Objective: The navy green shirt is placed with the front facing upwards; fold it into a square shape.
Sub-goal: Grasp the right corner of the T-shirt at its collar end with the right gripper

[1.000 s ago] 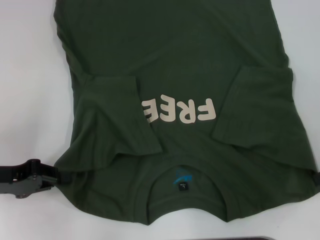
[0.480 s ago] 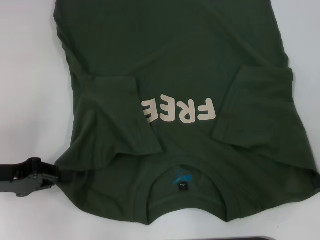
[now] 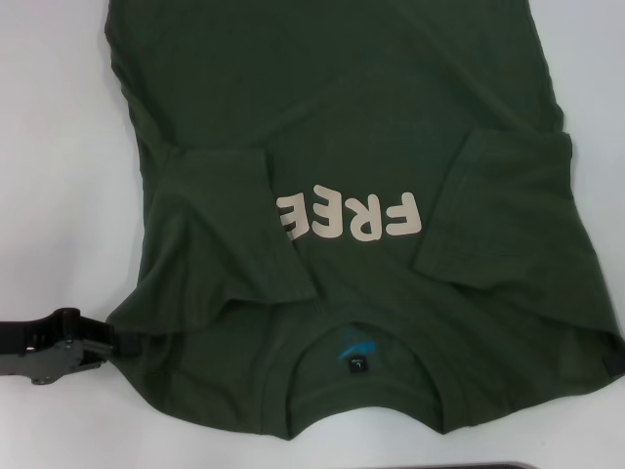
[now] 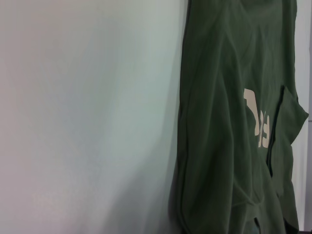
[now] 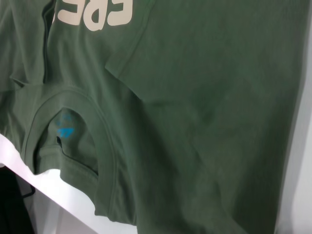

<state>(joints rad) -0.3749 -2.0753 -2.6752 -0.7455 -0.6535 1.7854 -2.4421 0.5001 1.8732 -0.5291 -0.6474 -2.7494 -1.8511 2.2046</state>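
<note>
The left gripper (image 3: 105, 342) meets the navy green shirt (image 3: 352, 147) at its near-left shoulder edge — finger opening unclear. Only the head view shows it. The right gripper (image 3: 615, 354) barely shows at the shirt's right edge. Shirt covers the white table (image 3: 49, 147), sleeves folded inward.

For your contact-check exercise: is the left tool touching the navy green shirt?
Touching. In the head view the left tool meets the navy green shirt at its shoulder edge, no gap showing.
</note>
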